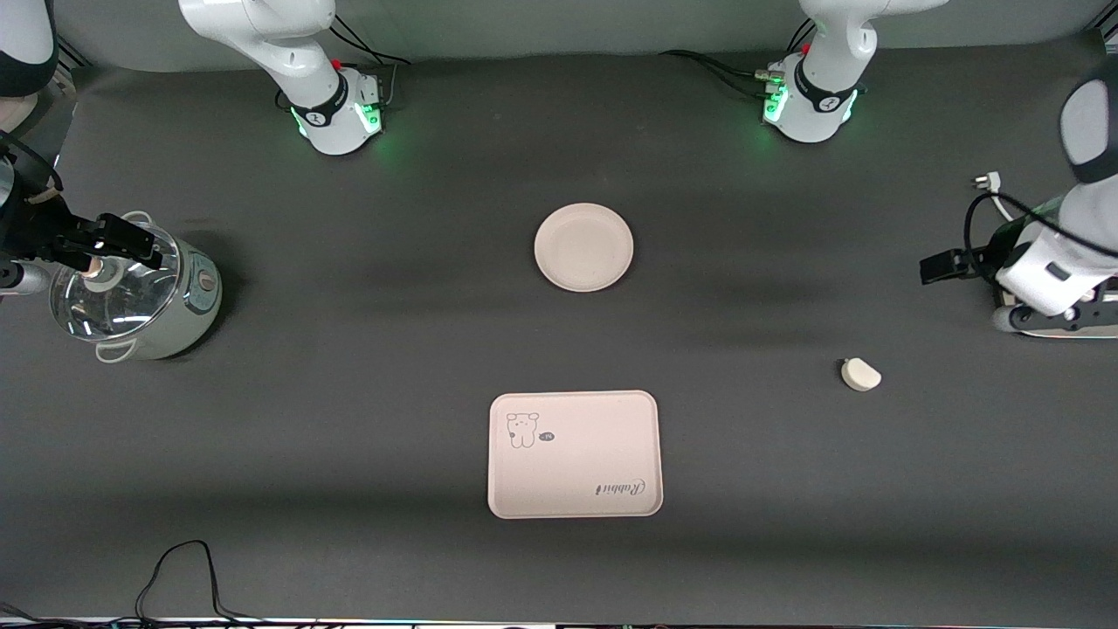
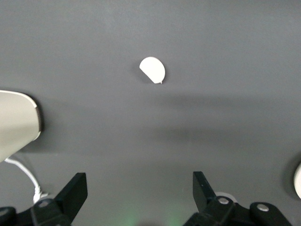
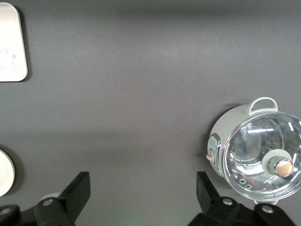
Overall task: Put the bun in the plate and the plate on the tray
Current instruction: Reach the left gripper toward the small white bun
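The bun [image 1: 860, 374], a small off-white lump, lies on the dark table toward the left arm's end; the left wrist view shows the bun [image 2: 153, 69] alone on the mat. The round cream plate [image 1: 583, 246] sits mid-table, empty. The printed tray [image 1: 574, 454] lies nearer the front camera than the plate, also empty. My left gripper [image 1: 936, 266] hangs open at its end of the table, its jaws [image 2: 139, 188] wide apart and empty. My right gripper [image 1: 140, 245] is open and empty by the pot, with jaws [image 3: 143, 188] spread wide.
A pale green pot with a glass lid [image 1: 144, 293] stands at the right arm's end, also in the right wrist view as the pot [image 3: 256, 150]. A pale appliance [image 1: 1048, 319] with a white cable [image 1: 991, 188] sits at the left arm's end. A black cable [image 1: 188, 568] lies at the table's front edge.
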